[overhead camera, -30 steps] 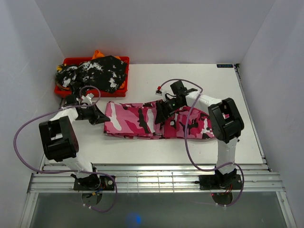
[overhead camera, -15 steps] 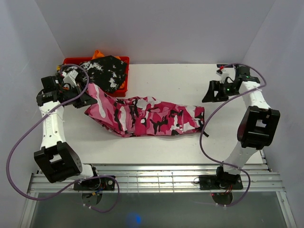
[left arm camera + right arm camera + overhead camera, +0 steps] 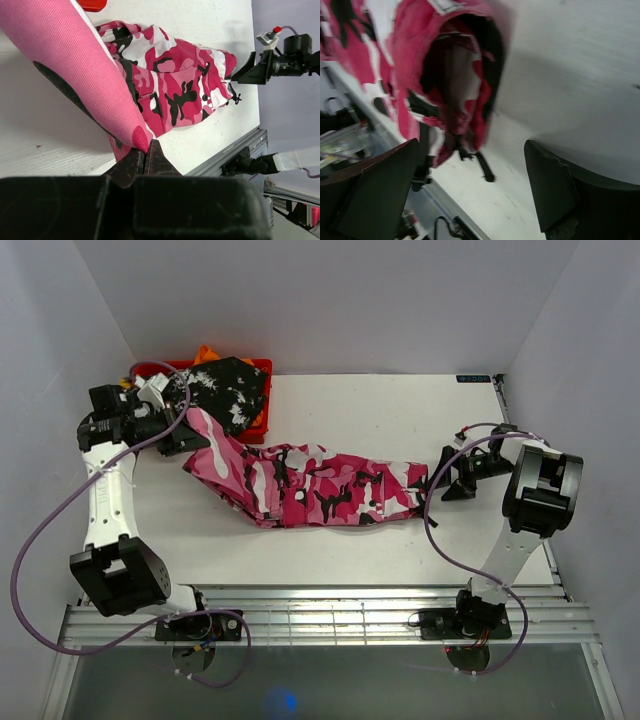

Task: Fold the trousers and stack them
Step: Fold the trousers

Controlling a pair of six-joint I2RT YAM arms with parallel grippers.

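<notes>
At the far left of the counter point(image 3: 400, 410), a red bin point(image 3: 262, 366) holds a black-and-white mottled garment point(image 3: 225, 390) heaped over its rim, with a scrap of orange cloth point(image 3: 205, 352) showing behind it. Just in front of the bin, the left gripper point(image 3: 145, 151) has its jaws pinched tight on one leg end of the pink camouflage trousers point(image 3: 320, 485), lifting that end off the counter. The rest of the trousers lies stretched rightward across the middle of the counter, crumpled and unfolded, the waist opening at the right end. Just beside that end sits the right gripper point(image 3: 452, 480), low over the counter, its jaws spread wide and holding nothing, facing the waistband.
</notes>
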